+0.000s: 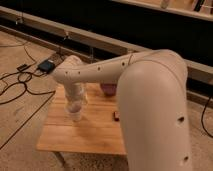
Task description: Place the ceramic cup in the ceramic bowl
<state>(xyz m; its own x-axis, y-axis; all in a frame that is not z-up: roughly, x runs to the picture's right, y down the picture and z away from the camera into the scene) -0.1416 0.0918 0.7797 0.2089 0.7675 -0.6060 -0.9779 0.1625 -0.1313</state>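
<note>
Camera view: gripper [75,105] is at the cup [76,116], left-middle of the worktop [95,136]; its hold I cannot tell. Best go down and grip the cup if it isn't held yet, lift straight, then go right to the bowl [108,90].

ceramic cup [75,116]: pale, upright, at hand [74,106]; ceramic bowl [108,90]: maroon, part-hidden, apart

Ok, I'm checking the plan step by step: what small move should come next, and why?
Probably a short move straight down, unless the cup is already held. The gripper is at the ceramic cup, over the wooden table, its hold I cannot tell, while the ceramic bowl sits apart to the picture's right, partly behind the arm. Going down first should let it grip the cup; if it has it already, a straight lift comes next.
</note>
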